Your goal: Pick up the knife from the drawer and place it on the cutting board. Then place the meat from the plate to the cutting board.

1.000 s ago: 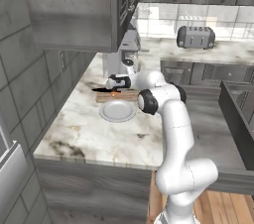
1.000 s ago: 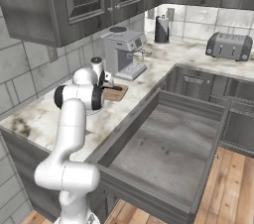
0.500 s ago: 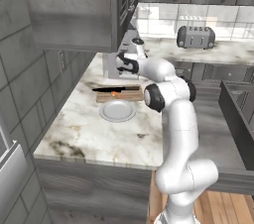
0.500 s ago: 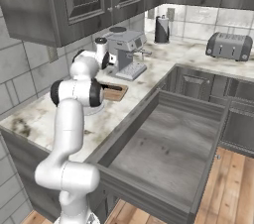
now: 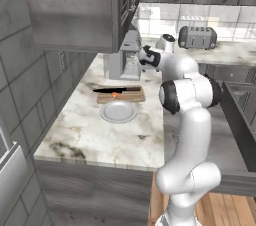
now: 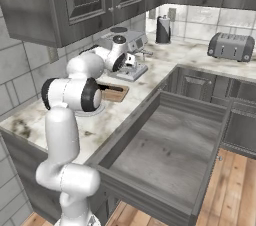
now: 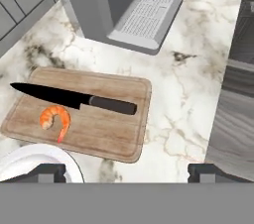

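Left base view: the knife [image 5: 111,90] and the meat [image 5: 115,95] lie on the cutting board [image 5: 131,95] in front of the coffee machine; the plate [image 5: 118,112] sits bare just beside it.

Right base view: the drawer [image 6: 165,145] stands open.

Hand view: the gripper [image 7: 126,171] is released and holds nothing. Both placements look done.
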